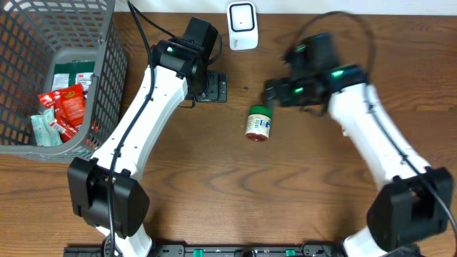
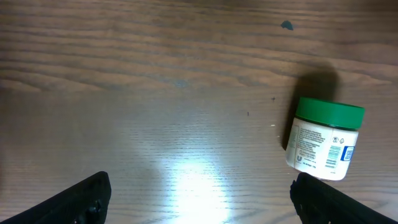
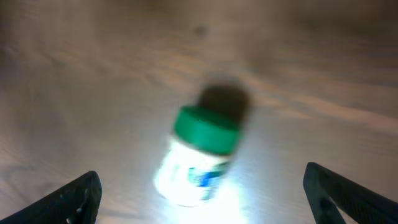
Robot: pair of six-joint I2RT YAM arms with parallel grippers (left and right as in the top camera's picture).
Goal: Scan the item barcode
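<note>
Two white robot arms reach over a brown wood-grain surface [image 1: 214, 185], the left arm [image 1: 136, 121] from the basket side and the right arm [image 1: 371, 128] from the opposite side.

Between them is a small white jar with a green screw lid and a printed label [image 1: 258, 123]. It appears to lie on its side on the bare wood, with the lid pointing toward the far edge. No finger touches it.

The left jaws are spread wide and hold nothing. In the left wrist view their dark fingers [image 2: 81, 199] sit at the two bottom corners, with bare wood between them. The jar [image 2: 326, 140] lies near the picture's right-hand finger, outside the gap.

The right jaws also stand wide and hold nothing. In the right wrist view their fingers [image 3: 74, 199] sit at the bottom corners. The jar [image 3: 199, 155], blurred and brightly lit, lies on the wood between them, apart from both.

A white rounded-rectangle scanner with a dark-outlined window [image 1: 242, 25] stands at the far edge, beyond the jar and apart from it.

A grey plastic lattice basket [image 1: 107, 71] stands at the far left. It holds red foil packets [image 1: 71, 103], a pale green pouch [image 1: 44, 128] and a green-and-white box [image 1: 71, 71].
</note>
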